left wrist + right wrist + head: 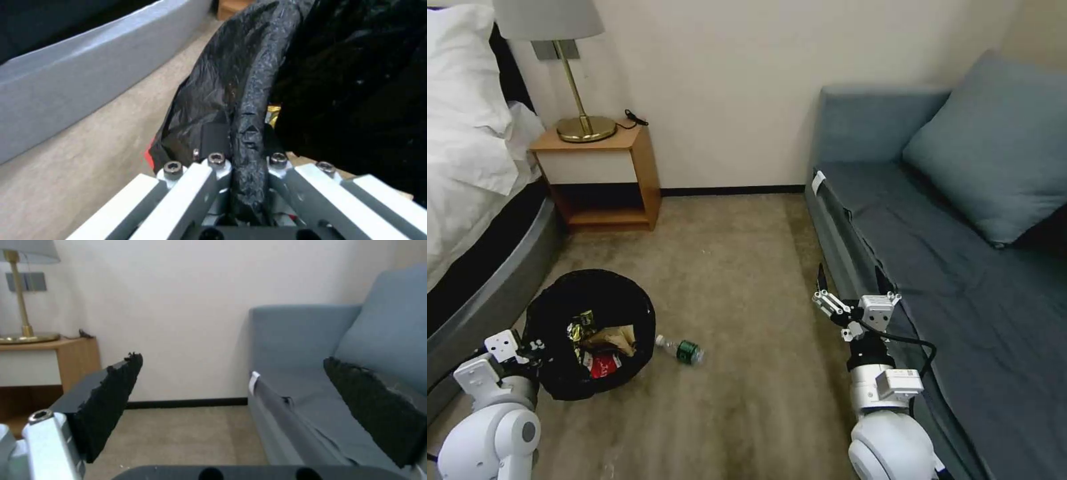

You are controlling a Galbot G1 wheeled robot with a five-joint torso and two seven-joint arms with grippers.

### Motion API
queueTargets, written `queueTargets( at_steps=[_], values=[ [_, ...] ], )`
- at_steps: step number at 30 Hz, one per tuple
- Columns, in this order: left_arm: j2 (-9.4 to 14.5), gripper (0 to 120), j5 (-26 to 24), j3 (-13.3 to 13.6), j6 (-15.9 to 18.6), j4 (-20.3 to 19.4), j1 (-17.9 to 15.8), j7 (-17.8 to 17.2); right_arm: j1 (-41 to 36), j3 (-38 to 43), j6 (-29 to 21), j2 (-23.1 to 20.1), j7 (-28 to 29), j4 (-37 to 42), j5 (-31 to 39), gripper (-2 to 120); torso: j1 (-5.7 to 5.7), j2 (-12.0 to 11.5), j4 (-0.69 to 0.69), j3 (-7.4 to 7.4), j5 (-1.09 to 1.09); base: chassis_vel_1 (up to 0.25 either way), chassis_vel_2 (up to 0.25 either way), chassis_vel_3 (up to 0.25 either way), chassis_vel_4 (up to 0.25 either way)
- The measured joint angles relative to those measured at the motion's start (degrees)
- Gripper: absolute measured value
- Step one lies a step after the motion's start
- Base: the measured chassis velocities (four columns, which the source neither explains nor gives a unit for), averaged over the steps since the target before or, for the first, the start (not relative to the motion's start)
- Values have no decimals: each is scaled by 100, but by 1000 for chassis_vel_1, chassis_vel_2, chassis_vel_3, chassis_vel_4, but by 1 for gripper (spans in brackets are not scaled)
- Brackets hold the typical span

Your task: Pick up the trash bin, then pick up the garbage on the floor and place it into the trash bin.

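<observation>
Round wastebasket lined with glossy black plastic, the trash bin, held near carpet level beside the bed base; rim pinched between closed fingers of left gripper, liner bunched in the clamp. Right gripper raised beside the blue sofa, pads spread wide, holding nothing. Inside bin: tan paper bag, red-and-white packet, yellow-black wrapper. Clear bottle with green label lying on carpet, just beside the bin; judged last piece outstanding. Advised: approach from above, close across the bottle's body; keep bin level.
</observation>
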Motion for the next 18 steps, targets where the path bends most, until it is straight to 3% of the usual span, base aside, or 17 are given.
queueTargets(
  at_steps=[5, 9, 14, 16, 18],
  values=[
    [1, 2, 5, 6, -1, 49, -22, 1, 141, -146, -8, -140, -125, -95, 39, 100, 1, -1, 0, 1, -1, -207, 234, 206, -194],
    [7, 2, 9, 22, -1, 61, -37, 1, 477, -436, 69, -449, -294, -314, 318, 100, 1, -1, -2, 1, 1, -68, 101, 103, -75],
    [57, 2, 11, 34, 9, 38, -35, -2, 1748, -1474, -203, -1364, -646, -656, 1857, 100, 0, 0, -1, -1, -1, 28, -40, -33, 30],
    [64, 2, 11, 34, 12, 20, -31, -1, 2089, -1790, -262, -1506, -688, -760, 2136, 100, 0, 0, -1, -1, -2, 0, 0, 0, 0],
    [79, 2, 10, 26, 21, -46, -16, 1, 3465, -3059, -355, -1798, -856, -1272, 3030, 100, 0, 0, 0, -1, -1, 0, 0, 0, 0]
  ],
)
